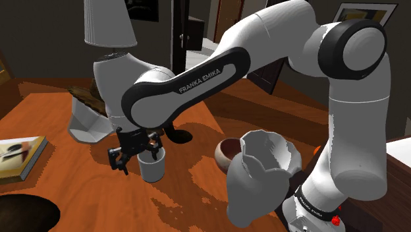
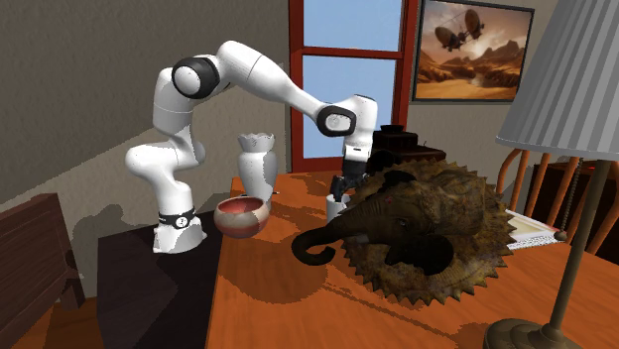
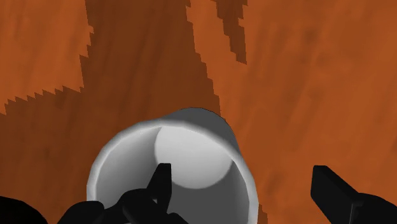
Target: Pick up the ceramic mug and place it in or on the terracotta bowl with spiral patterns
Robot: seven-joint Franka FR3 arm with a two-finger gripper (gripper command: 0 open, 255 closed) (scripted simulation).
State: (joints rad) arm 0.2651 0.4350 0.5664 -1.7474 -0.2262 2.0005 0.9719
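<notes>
A plain white mug [image 1: 153,169] stands upright on the orange-brown wooden table [image 1: 59,112]. My gripper [image 1: 141,153] hangs right over it, open. In the wrist view one finger [image 3: 162,182] dips inside the mug [image 3: 191,153] and the other finger [image 3: 331,188] stands outside, with the mug's wall between them and untouched. The pale bowl [image 1: 226,152] with a reddish-brown inside sits on the table to the shoulder view's right of the mug. In the second exterior view the bowl [image 2: 242,214] lies left of the mug [image 2: 335,207], below the gripper [image 2: 340,190].
A tall white vase [image 1: 262,173] stands close to the bowl, near the stand. A dark elephant-head sculpture [image 2: 407,223] sits just beyond the mug. A lamp [image 1: 109,26], a white angular object [image 1: 85,123] and a book [image 1: 20,158] occupy the table's far side.
</notes>
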